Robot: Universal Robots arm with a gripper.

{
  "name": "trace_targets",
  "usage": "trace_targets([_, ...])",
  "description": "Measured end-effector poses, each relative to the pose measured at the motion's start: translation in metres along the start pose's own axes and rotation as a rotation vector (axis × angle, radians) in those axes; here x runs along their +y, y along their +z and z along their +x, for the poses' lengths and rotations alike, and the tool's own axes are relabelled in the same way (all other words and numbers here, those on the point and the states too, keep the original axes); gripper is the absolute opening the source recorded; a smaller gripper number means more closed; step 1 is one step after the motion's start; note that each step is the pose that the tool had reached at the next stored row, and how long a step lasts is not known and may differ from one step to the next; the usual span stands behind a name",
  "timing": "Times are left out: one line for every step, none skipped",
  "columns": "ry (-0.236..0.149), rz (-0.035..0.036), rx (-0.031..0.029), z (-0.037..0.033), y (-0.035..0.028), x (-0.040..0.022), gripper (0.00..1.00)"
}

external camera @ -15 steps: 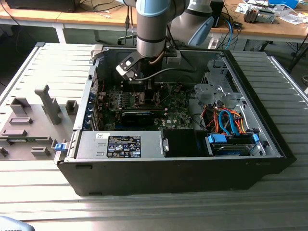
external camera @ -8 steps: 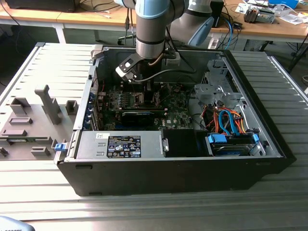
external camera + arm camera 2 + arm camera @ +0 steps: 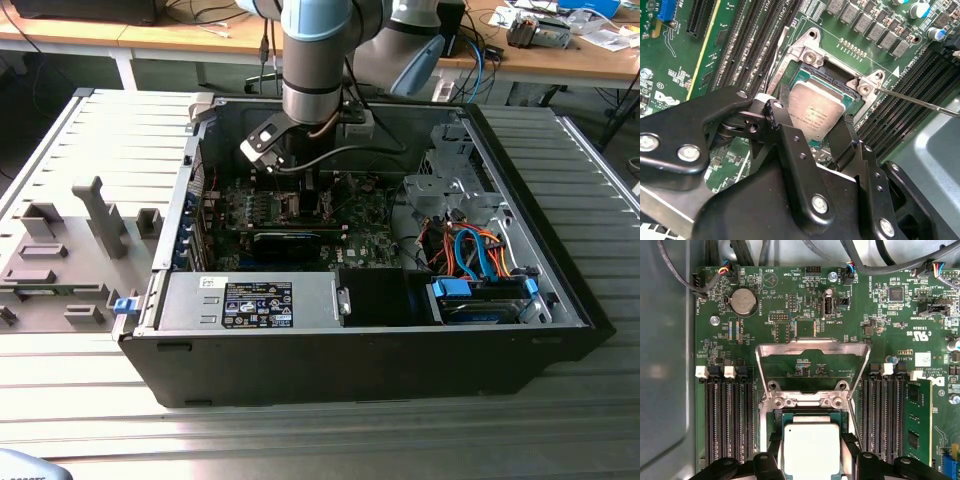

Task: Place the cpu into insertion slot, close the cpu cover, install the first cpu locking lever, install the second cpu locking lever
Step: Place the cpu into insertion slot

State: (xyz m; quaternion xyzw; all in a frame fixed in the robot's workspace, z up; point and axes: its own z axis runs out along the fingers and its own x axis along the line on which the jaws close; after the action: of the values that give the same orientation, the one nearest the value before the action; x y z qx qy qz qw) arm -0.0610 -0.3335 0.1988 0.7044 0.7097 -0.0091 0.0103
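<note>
Hand (image 3: 815, 108) around cpu (image 3: 811, 447) at insertion slot (image 3: 816, 76); case (image 3: 350, 368) on grey ribbed table (image 3: 300, 442).

1. The computer case (image 3: 350, 365) lies open on the table (image 3: 300, 440); a fixture block (image 3: 60, 270) lies beside it at the exterior view's left.
2. Inside the case, the motherboard (image 3: 370, 235) lies on the floor, a boxed unit (image 3: 250, 300) along the near wall, a drive cage (image 3: 480, 300) at the exterior view's right.
3. The arm (image 3: 315, 60) reaches down into the case's far part, over the motherboard.
4. The cpu (image 3: 815, 115) lies over the insertion slot (image 3: 837, 80), inside its rim.
5. The gripper (image 3: 816, 109) straddles the cpu, its fingers (image 3: 850, 134) against two opposite edges.
6. The cpu cover (image 3: 810, 345) stands open, hinged on the insertion slot's side away from the gripper.
7. Memory slots (image 3: 725, 420) run along both flanks of the insertion slot.
</note>
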Motion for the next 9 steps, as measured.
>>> trace_targets([-0.005,-0.0002,-0.0008,0.0002,0.0003,0.0,0.55])
trace_targets([-0.012,-0.0003,-0.0024,0.0037,0.0012,0.0,0.55])
trace_targets([-0.011,-0.0005,-0.0022,0.0037,0.0016,0.0,0.55])
trace_targets([-0.012,-0.001,-0.0017,0.0038,0.0019,0.0001,0.55])
trace_targets([-0.012,-0.0004,-0.0023,0.0037,0.0018,0.0,0.62])
trace_targets([-0.012,-0.0003,-0.0026,0.0037,0.0015,0.0001,0.62])
trace_targets([-0.012,-0.0005,-0.0026,0.0037,0.0007,0.0,0.62])
trace_targets([-0.012,-0.001,-0.0025,0.0036,-0.0018,0.0001,0.62])
trace_targets([-0.012,-0.0014,-0.0025,0.0036,-0.0048,0.0,0.62])
